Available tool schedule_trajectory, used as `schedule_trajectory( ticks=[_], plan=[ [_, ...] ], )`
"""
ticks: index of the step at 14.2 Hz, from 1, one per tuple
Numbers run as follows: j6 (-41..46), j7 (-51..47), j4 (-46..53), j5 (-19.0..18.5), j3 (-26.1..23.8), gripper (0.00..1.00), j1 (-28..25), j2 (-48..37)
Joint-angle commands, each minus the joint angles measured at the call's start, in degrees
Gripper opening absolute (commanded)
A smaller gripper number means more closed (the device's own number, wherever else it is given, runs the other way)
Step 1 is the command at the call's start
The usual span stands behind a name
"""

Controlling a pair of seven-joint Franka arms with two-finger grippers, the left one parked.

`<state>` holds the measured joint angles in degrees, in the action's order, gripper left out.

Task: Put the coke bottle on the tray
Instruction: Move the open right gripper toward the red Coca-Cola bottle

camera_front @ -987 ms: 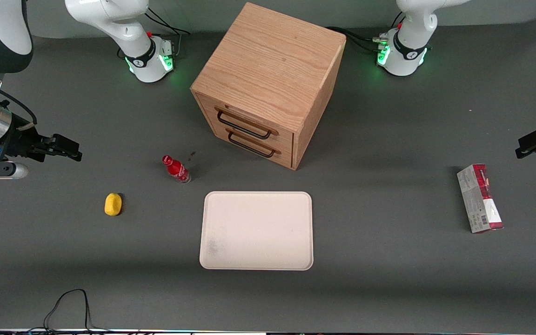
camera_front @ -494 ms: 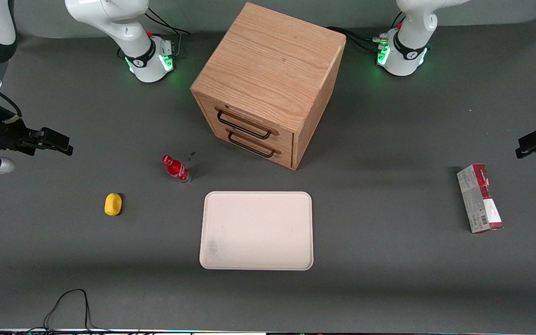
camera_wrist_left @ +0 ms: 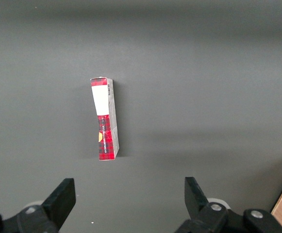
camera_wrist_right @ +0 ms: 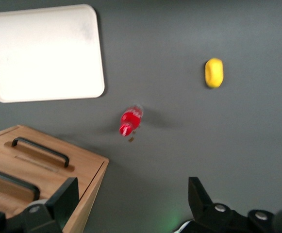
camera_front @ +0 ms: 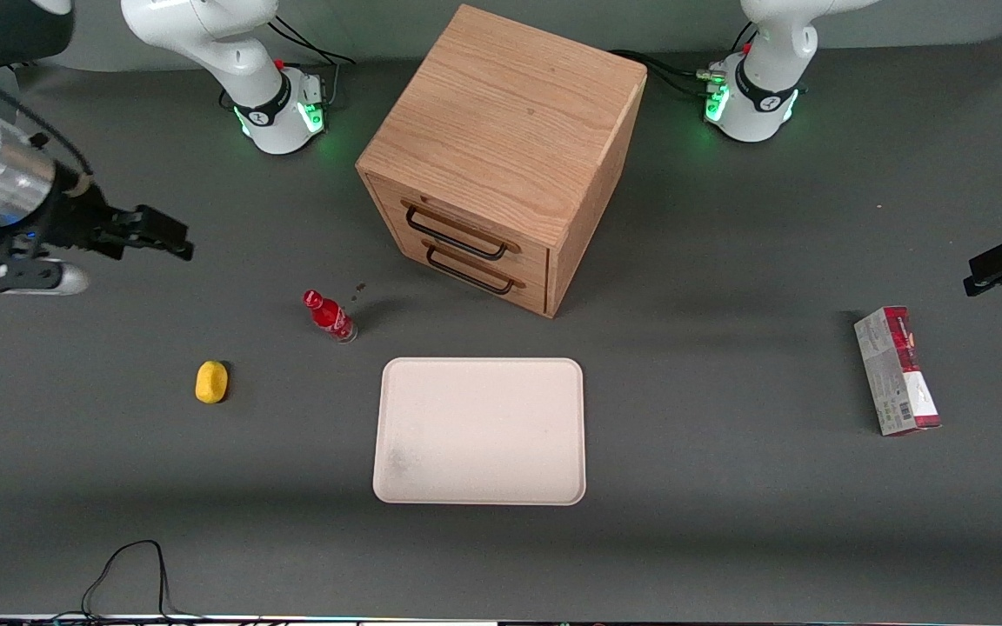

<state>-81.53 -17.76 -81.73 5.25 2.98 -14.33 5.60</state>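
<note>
The coke bottle (camera_front: 328, 315), small and red with a red cap, stands on the dark table a little farther from the front camera than the tray's corner. It also shows in the right wrist view (camera_wrist_right: 131, 120). The cream tray (camera_front: 479, 430) lies flat near the table's middle and shows in the right wrist view (camera_wrist_right: 43, 52) too. My right gripper (camera_front: 166, 236) hangs above the table at the working arm's end, well apart from the bottle. Its fingers (camera_wrist_right: 63, 200) are wide apart and hold nothing.
A wooden drawer cabinet (camera_front: 501, 148) with two black handles stands farther from the camera than the tray. A yellow lemon-like object (camera_front: 211, 382) lies beside the bottle toward the working arm's end. A red-and-grey carton (camera_front: 897, 370) lies toward the parked arm's end.
My right gripper has moved up and in toward the bottle from the table's end. The bottle, the tray and the other things have not moved.
</note>
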Motion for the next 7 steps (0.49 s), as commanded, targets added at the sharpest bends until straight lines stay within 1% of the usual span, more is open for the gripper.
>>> schedule_trajectory(
  ticks=[1, 2, 7],
  plan=[
    [1.81, -8.40, 1.83, 0.64, -5.33, 1.00, 0.44, 0.37],
    [1.90, -8.95, 1.75, 0.38, -6.66, 1.00, 0.35, 0.37],
    [2.34, -10.02, 1.48, 0.37, -6.94, 1.00, 0.35, 0.28]
  ],
)
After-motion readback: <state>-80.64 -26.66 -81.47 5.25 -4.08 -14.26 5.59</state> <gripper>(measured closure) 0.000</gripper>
